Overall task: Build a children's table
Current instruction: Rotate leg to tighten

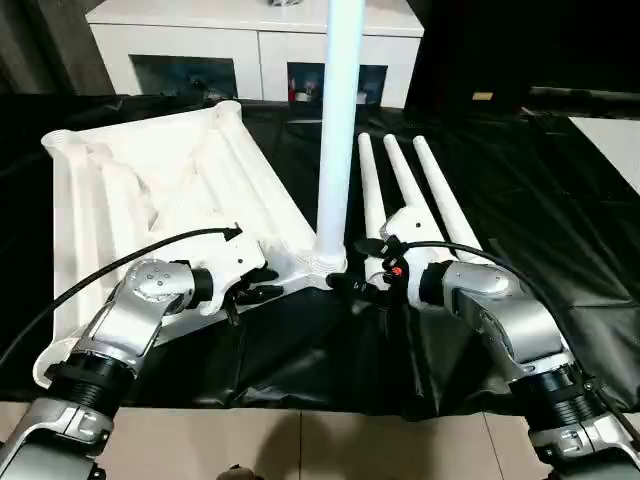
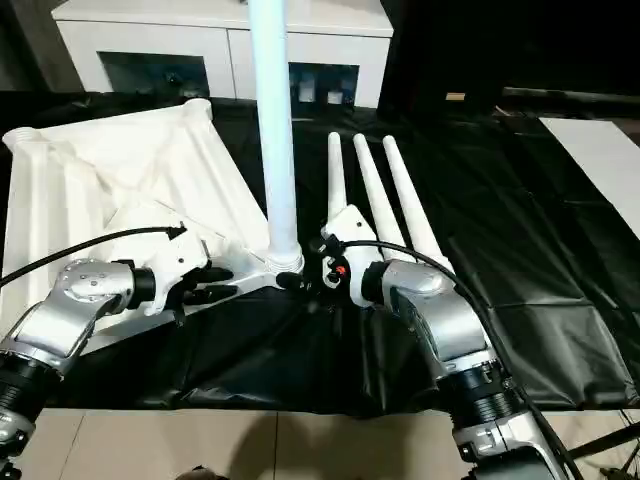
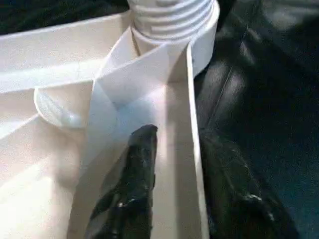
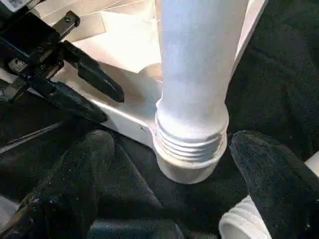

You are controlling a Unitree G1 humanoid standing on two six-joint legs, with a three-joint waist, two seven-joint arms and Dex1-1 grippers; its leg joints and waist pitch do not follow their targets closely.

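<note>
Standing in the top's (image 1: 150,180) near corner socket, one leg (image 1: 338,120) is fitted, three legs (image 1: 415,190) remain on the cloth (image 1: 560,230); left gripper (image 1: 262,285) straddles the rim slightly parted, right gripper (image 1: 350,284) wide apart beside the leg

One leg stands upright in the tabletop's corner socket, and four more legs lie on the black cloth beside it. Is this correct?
Not quite: three spare legs lie on the black cloth, not four, as the left eye view shows. The rest holds: one leg stands upright in the corner socket of the tabletop.
</note>
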